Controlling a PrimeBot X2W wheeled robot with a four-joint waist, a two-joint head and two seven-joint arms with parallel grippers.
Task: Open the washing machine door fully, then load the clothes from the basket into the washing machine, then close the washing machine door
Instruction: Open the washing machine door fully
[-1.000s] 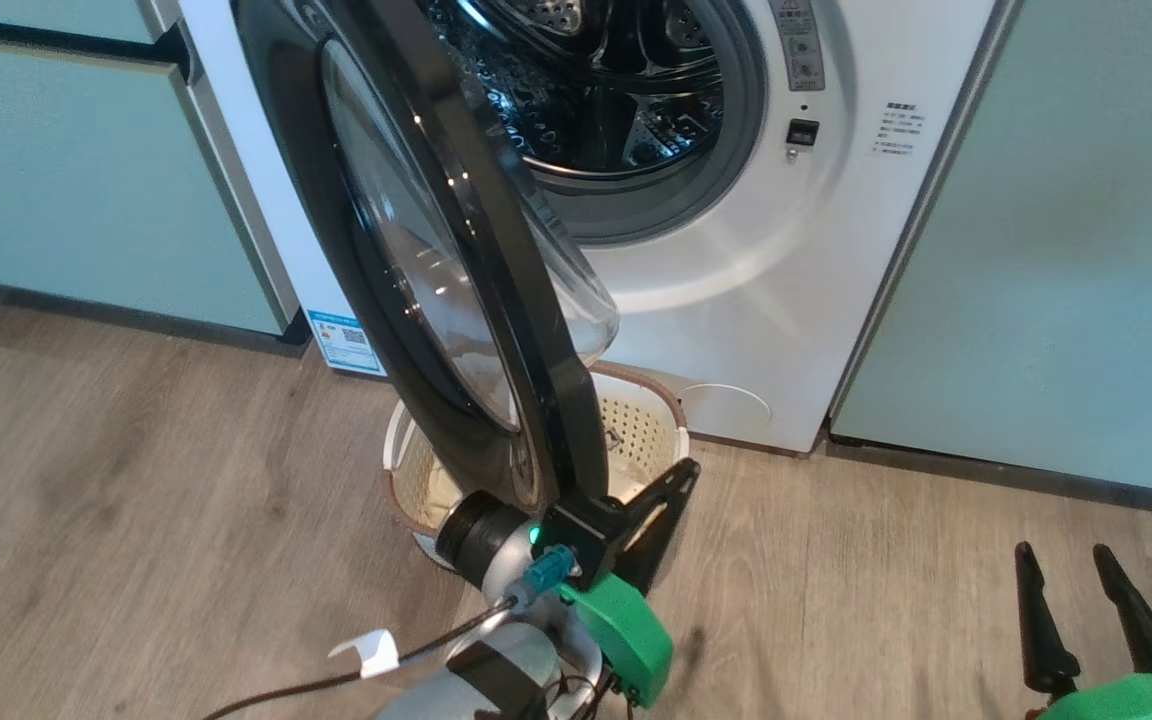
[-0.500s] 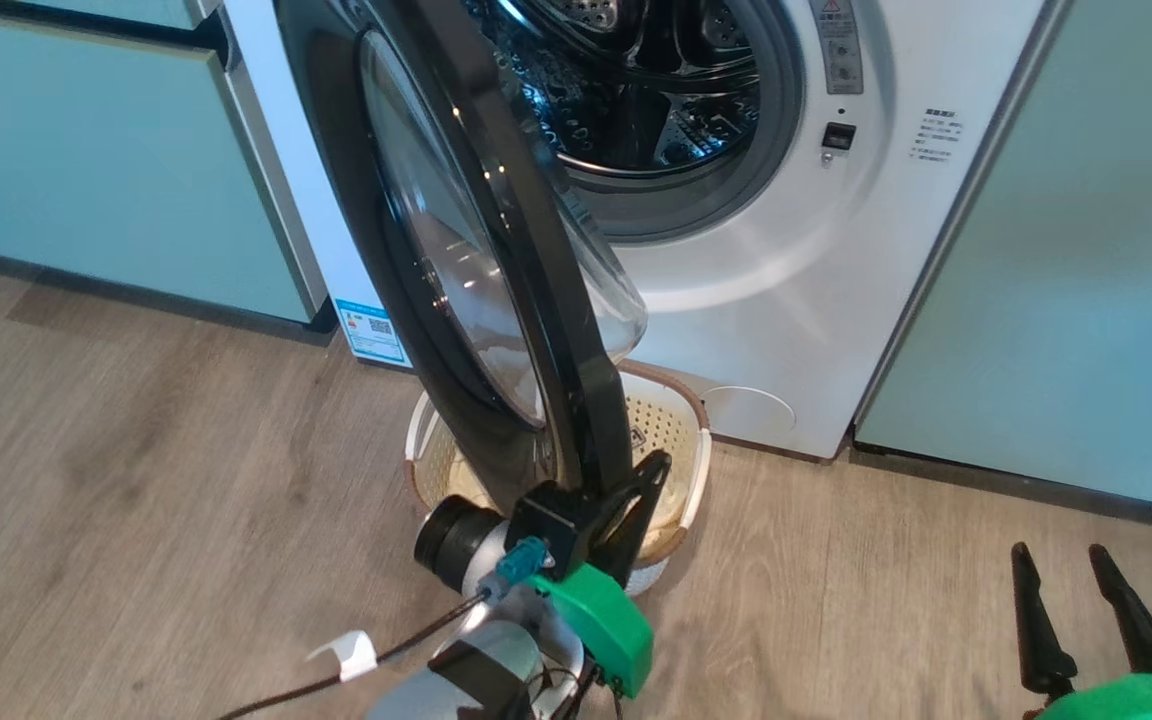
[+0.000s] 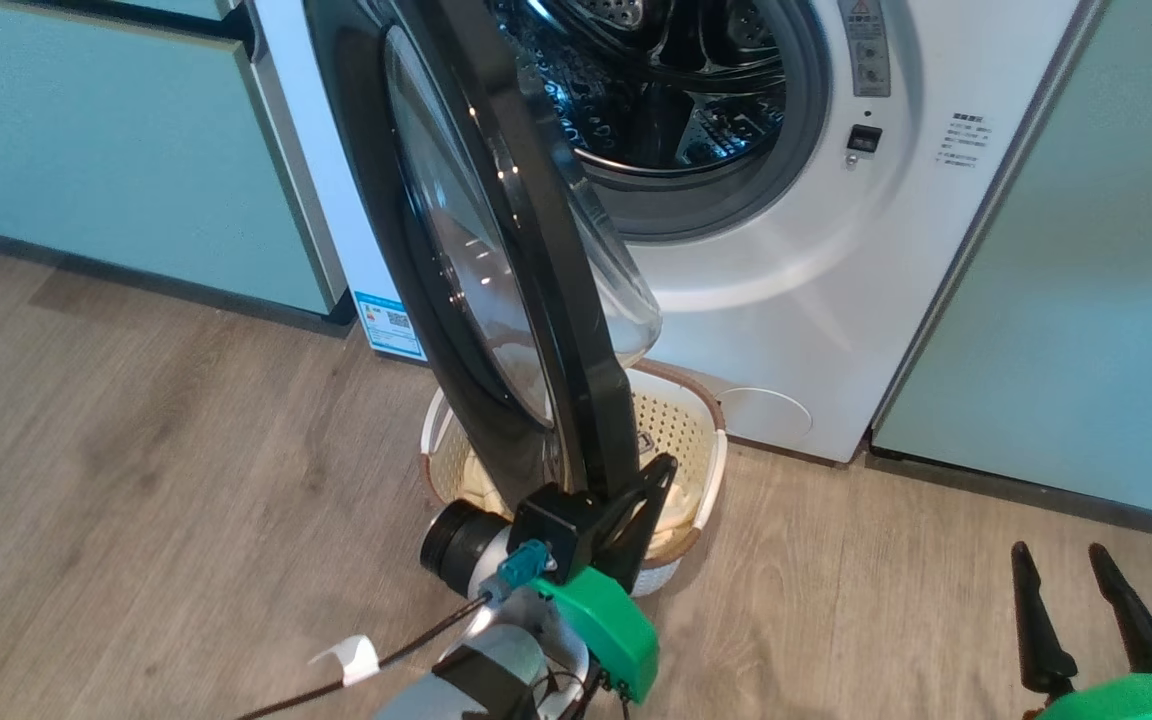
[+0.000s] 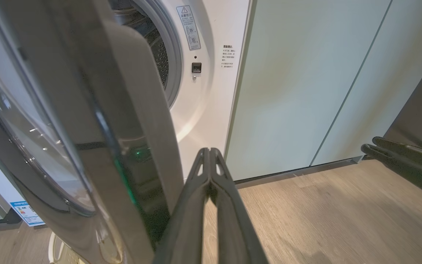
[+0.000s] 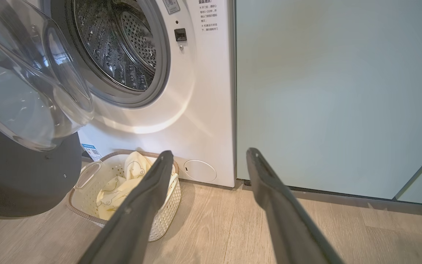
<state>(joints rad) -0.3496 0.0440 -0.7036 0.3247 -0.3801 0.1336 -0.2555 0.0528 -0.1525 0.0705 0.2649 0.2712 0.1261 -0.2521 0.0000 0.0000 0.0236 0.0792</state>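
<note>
The washing machine is a white front loader with its steel drum exposed. The washing machine door stands partly open, edge-on to me, its glass bowl facing the drum. My left gripper is shut with nothing in it, its fingers lying along the inner side of the door's lower rim. Under the door sits the basket, with the pale yellow clothes in it. My right gripper hangs open and empty, low at the right.
Pale-green cabinet doors flank the washer on both sides. Wooden floor spreads to the left and in front. The basket stands close against the washer's front. A cable with a white tag trails from my left forearm.
The head view has shifted, so everything sits further right. Against the washer, my left gripper and the door's lower edge have moved slightly left, swinging the door wider. The right gripper is unchanged.
</note>
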